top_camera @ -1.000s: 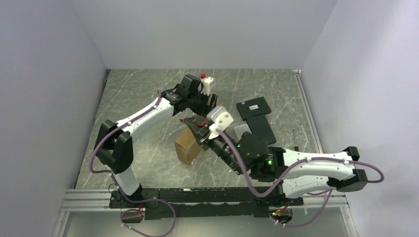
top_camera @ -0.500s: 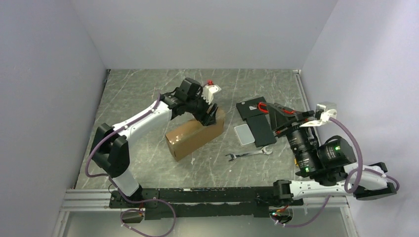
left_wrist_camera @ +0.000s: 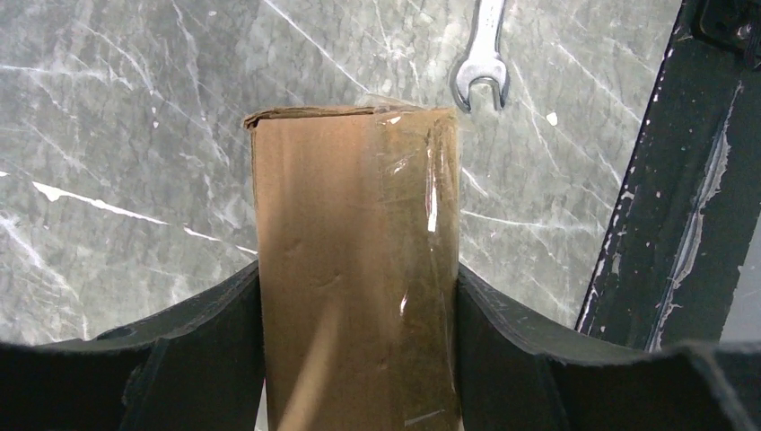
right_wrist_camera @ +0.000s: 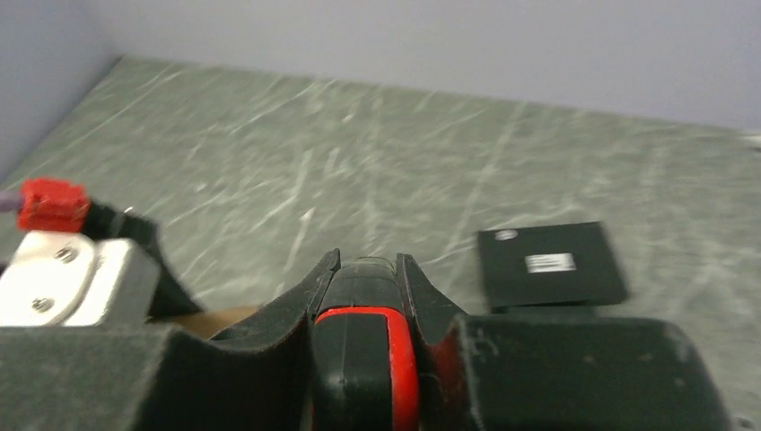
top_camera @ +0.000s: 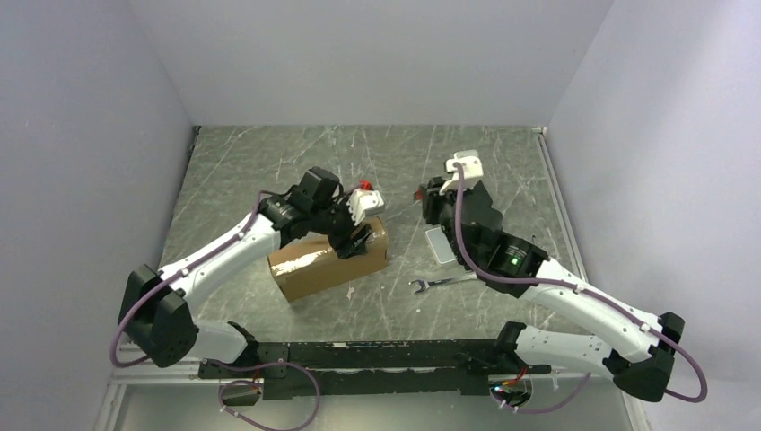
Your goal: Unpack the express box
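The express box [top_camera: 316,263] is a brown taped carton lying on the table left of centre. My left gripper [top_camera: 354,239] is closing on its right end; in the left wrist view both fingers [left_wrist_camera: 215,323] press the carton's [left_wrist_camera: 350,224] sides. My right gripper [top_camera: 422,195] hovers just right of the box's far end, shut on a black-and-red tool [right_wrist_camera: 363,350] that fills the gap between its jaws. A sliver of the box [right_wrist_camera: 211,317] shows below it.
A silver wrench [top_camera: 441,284] lies right of the box, also in the left wrist view [left_wrist_camera: 482,56]. A grey flat pad [top_camera: 437,244] lies beside the right arm. A black flat box [right_wrist_camera: 549,264] lies behind. The black base rail [left_wrist_camera: 682,197] runs along the near edge.
The right arm has swung from the right side to the middle, still holding the tool. The left gripper has dragged the box toward the near left.
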You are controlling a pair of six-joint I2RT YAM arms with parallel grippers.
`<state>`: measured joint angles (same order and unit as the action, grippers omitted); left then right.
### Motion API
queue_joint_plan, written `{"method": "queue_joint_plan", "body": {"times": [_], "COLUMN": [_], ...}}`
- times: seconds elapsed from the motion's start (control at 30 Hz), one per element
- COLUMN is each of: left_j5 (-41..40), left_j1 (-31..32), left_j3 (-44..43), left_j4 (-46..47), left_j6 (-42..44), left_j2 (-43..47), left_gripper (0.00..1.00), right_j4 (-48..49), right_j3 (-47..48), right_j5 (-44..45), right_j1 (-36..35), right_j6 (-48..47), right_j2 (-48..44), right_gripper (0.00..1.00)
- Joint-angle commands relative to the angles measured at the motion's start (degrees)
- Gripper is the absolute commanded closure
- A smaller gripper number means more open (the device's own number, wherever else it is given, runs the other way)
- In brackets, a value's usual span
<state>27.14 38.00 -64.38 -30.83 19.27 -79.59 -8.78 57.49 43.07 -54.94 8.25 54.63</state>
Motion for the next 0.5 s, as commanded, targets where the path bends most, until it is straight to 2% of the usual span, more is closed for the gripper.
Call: {"method": "queue_joint_plan", "body": {"times": [0.0,0.2,0.47], "left_j5": [-4.1,-7.6,-8.6], "left_j1": [0.5,0.6,0.7], "left_j3": [4.5,7.9,7.5], "left_j4": [2.3,6.7,6.2], "left_j6": [4.1,4.9,4.9], "left_j2": [3.8,6.8,6.0], "left_gripper": [0.34,0.34,0.35], "right_j4": [0.7,-0.4,-3.1], "right_j3": [3.3,3.9,6.2], "right_j5": [-14.2,-17.3,-19.1], "right_j1": [0.1,0.1,0.0], "right_j6": [9.8,12.7,12.9], "right_j2": [1.8,5.3,7.3], "right_gripper": [1.0,1.0,1.0]}}
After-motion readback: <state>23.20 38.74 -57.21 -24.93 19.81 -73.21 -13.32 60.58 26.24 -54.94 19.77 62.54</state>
